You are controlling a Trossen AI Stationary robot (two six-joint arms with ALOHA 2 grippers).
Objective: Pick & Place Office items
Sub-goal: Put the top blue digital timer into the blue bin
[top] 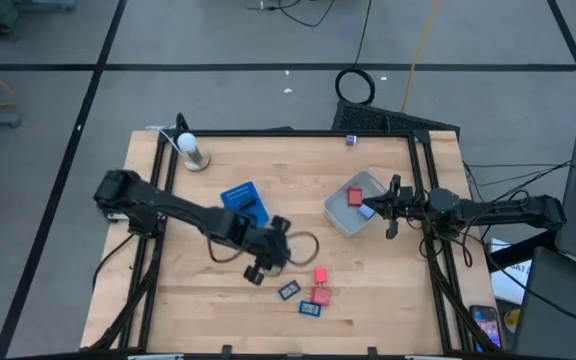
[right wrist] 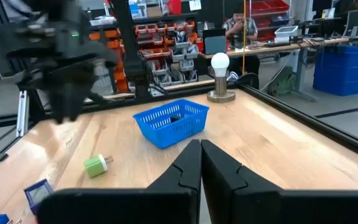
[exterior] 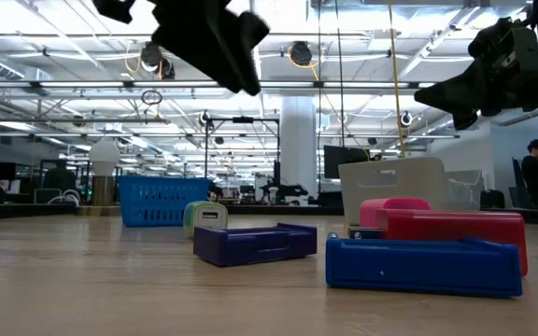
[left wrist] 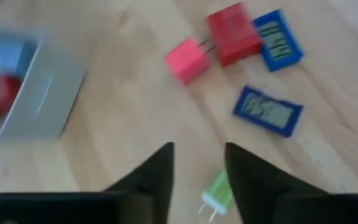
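Note:
My left gripper (top: 260,268) hangs open above the table's middle. A green bit (left wrist: 216,194) lies on the wood below it, showing between the fingers, untouched; it is also seen in the right wrist view (right wrist: 96,165). Two red blocks (left wrist: 188,59) (left wrist: 232,31) and two dark flat rectangles with blue frames (left wrist: 277,38) (left wrist: 267,110) lie together near the table's near edge (top: 313,292). The clear tub (top: 353,205) holds a red block (top: 354,197) and a light-blue block (left wrist: 5,56). My right gripper (right wrist: 200,144) is shut, raised over the tub's right side.
A blue mesh basket (top: 245,203) stands left of centre, just behind my left arm. A white bulb on a round base (top: 190,150) sits at the far left corner. A dark raised frame (top: 416,170) runs around the table. Bare wood lies on the left and near sides.

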